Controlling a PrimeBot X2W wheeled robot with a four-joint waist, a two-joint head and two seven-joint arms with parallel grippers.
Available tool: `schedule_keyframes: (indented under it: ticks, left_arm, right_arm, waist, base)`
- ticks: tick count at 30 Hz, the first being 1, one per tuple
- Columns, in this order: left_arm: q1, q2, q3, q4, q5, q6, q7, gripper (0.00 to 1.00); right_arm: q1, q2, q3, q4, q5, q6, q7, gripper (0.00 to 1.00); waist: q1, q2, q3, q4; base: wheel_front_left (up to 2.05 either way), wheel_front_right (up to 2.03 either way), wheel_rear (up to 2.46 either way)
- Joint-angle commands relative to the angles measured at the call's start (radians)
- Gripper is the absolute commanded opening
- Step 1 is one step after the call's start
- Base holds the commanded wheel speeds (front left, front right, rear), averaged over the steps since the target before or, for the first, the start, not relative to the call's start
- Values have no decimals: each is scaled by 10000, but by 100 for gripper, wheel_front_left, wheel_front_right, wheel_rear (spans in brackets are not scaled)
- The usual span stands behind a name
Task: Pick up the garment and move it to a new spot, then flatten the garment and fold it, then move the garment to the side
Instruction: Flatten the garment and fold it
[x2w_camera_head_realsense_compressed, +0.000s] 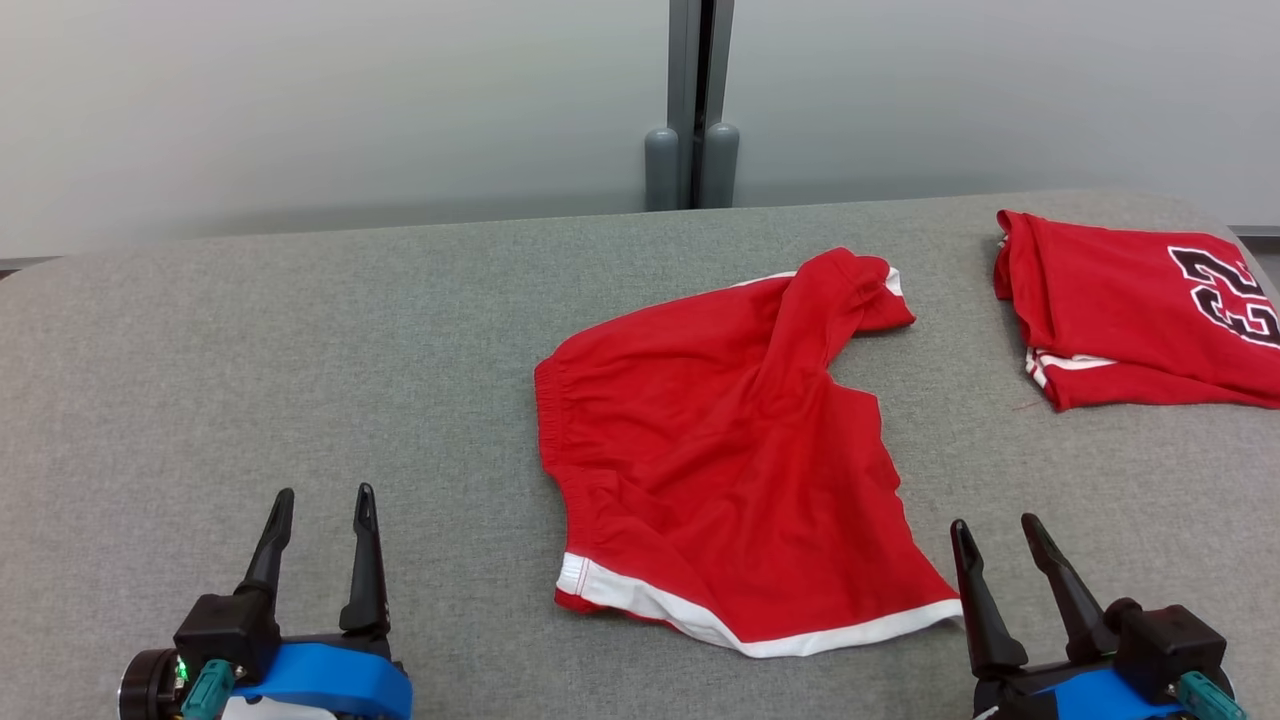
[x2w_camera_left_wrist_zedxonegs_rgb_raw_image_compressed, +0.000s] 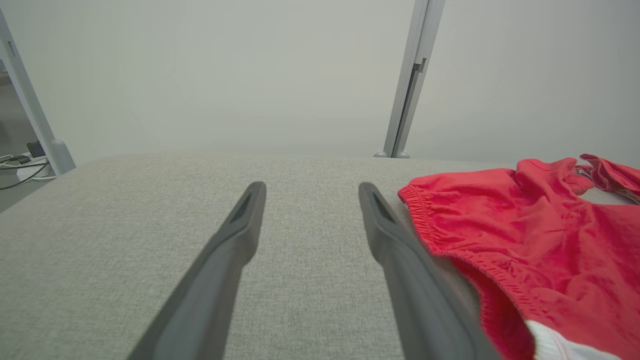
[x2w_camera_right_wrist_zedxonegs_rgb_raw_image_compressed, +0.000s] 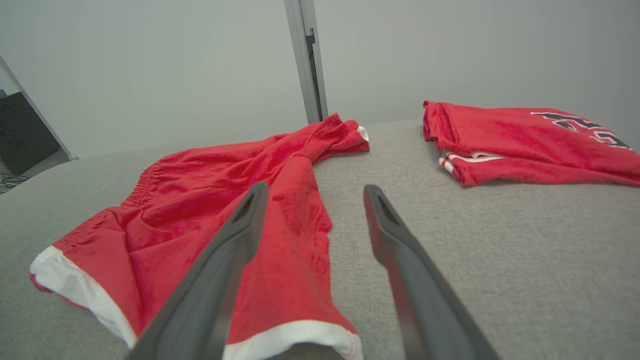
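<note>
Rumpled shorts (x2w_camera_head_realsense_compressed: 720, 430) on table (x2w_camera_head_realsense_compressed: 300, 330); remaining: flatten, fold, set aside. Left gripper (x2w_camera_head_realsense_compressed: 325, 490), right gripper (x2w_camera_head_realsense_compressed: 995, 520) spread wide, empty.

shorts (x2w_camera_head_realsense_compressed: 720, 440): red, with a white band at each leg end
shirt (x2w_camera_head_realsense_compressed: 1110, 300): red, with thin white stripes and black numbers edged in white
table (x2w_camera_head_realsense_compressed: 300, 350): grey all over
wall (x2w_camera_head_realsense_compressed: 300, 100): pale grey
post (x2w_camera_head_realsense_compressed: 683, 100): darker grey
left gripper (x2w_camera_head_realsense_compressed: 325, 490): black fingers, blue band
right gripper (x2w_camera_head_realsense_compressed: 995, 520): black fingers, blue band
</note>
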Motion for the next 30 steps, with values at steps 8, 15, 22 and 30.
schedule_keyframes:
  ticks: [8,15,22,30]
  left_arm:
    - [114,-3,-5,-13,110,16,-41,100]
    - [101,-12,70,1,113,-27,-41,100]
    - [58,-55,-188,-64,104,-100,-41,100]
    - [-148,-93,-1970,345,225,-270,-41,100]
  right_arm:
    - [83,78,-34,-26,-182,2,92,100]
    - [84,99,-35,-51,-239,2,119,100]
    - [36,121,-278,189,-161,2,145,100]
    - [-273,30,-977,982,-268,3,193,100]
  waist:
    - [1,0,-52,42]
    - [1,0,-45,62]
    - [1,0,-56,1]
    - [1,0,10,-142]
  base:
    - [0,0,0]
    - [0,0,0]
    - [0,0,0]
    - [0,0,0]
